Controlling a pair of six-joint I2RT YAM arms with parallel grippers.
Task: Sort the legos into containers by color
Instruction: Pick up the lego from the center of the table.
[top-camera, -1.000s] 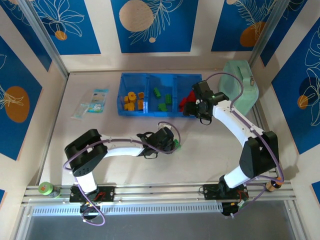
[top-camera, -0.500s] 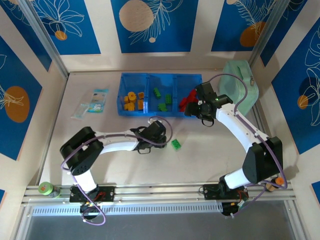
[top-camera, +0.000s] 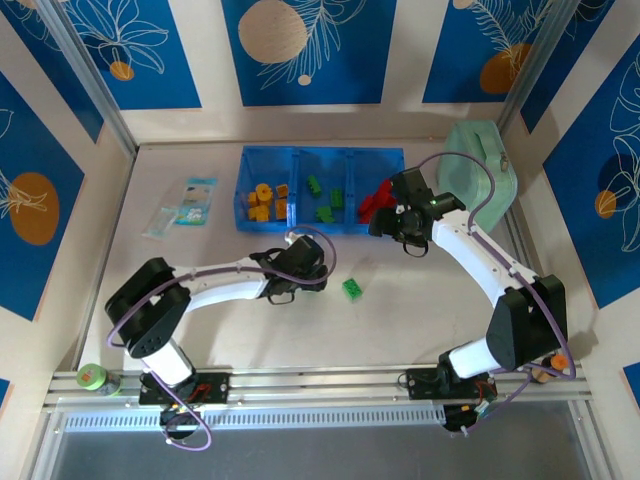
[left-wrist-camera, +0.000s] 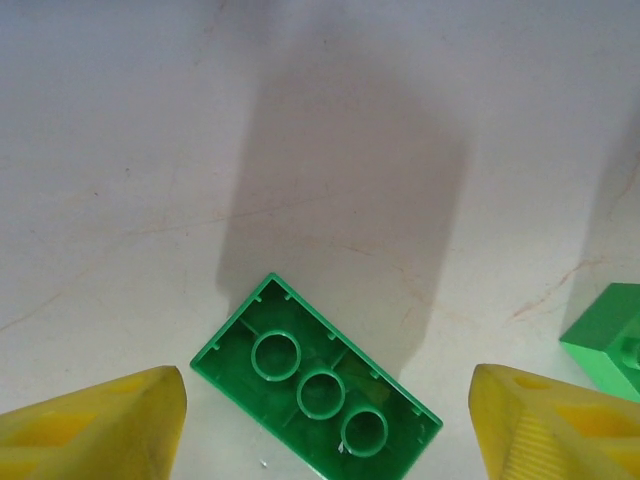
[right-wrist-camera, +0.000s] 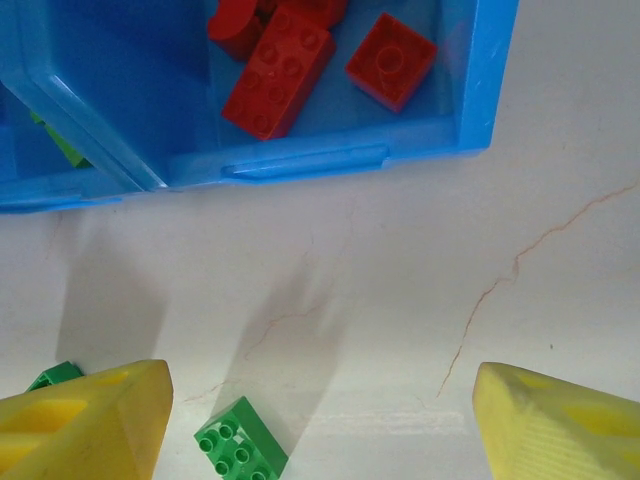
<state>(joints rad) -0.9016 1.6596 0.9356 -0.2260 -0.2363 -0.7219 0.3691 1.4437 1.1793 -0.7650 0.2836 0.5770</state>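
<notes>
The containers form one long blue tray (top-camera: 320, 228) with three bins: yellow-orange legos (top-camera: 265, 200) on the left, green legos (top-camera: 328, 198) in the middle, red legos (top-camera: 372, 204) (right-wrist-camera: 280, 70) on the right. A green lego (top-camera: 352, 289) (right-wrist-camera: 240, 452) lies studs-up on the table. My left gripper (top-camera: 303, 265) (left-wrist-camera: 328, 392) is open, low over an upside-down green lego (left-wrist-camera: 318, 385) that lies between its yellow fingers (left-wrist-camera: 110, 425) without touching them. Another green lego (left-wrist-camera: 612, 340) sits at its right. My right gripper (top-camera: 396, 218) (right-wrist-camera: 320, 385) hangs open and empty just in front of the red bin.
A mint-green lidded case (top-camera: 482, 172) stands at the back right beside the tray. A clear plastic packet (top-camera: 185, 205) lies left of the tray. A green tape roll (top-camera: 92, 377) rests by the front left rail. Panel walls close the table's sides.
My left gripper has moved back and to the left, away from the studs-up green lego, which stays on the table. The right gripper has hardly shifted.
</notes>
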